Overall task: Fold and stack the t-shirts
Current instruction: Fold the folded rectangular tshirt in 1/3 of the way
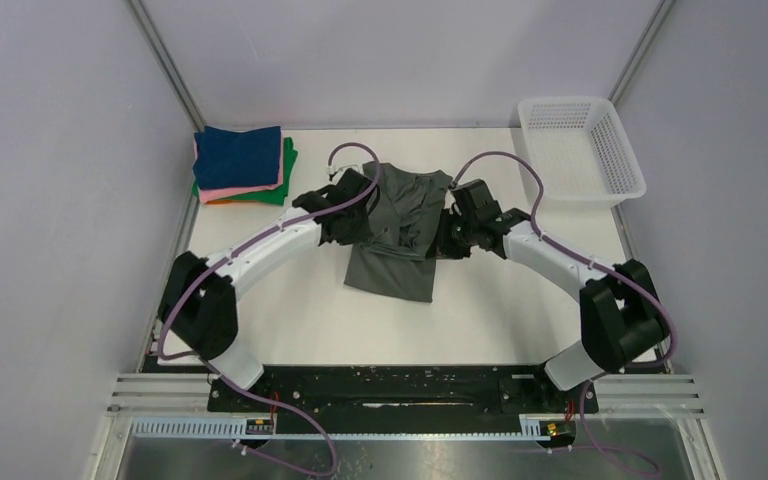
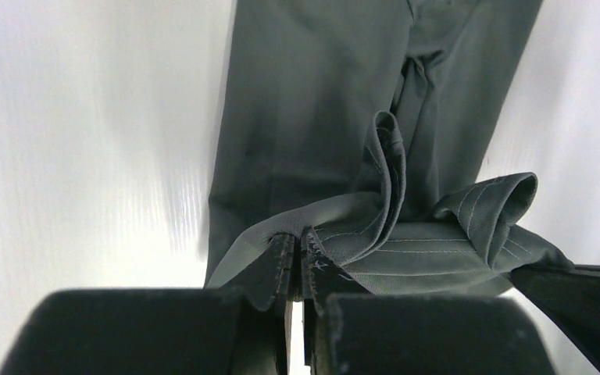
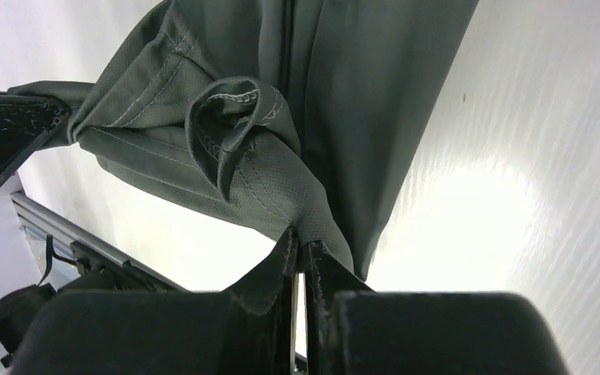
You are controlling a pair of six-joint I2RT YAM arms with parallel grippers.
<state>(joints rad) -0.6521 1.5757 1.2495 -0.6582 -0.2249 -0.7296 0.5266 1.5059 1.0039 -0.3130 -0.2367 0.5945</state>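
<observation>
Both the left end effector (image 2: 297,258) and right end effector (image 3: 298,254) clamp bunched edges of the large dark grey-green cloth t-shirt (image 1: 392,272), centred on the white counter (image 1: 290,320); limp and light, it likely needs corner grips. Folded navy, pink, orange, green shirts (image 1: 243,165) lie stacked at ten o'clock.

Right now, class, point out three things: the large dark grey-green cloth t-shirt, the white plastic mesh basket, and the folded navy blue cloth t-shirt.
Dark grey-green t-shirt (image 1: 392,275): top external view, lower flat part.
White mesh basket (image 1: 585,197): top external view, near wall.
Navy blue t-shirt (image 1: 240,155): top external view, centre of top face.
</observation>
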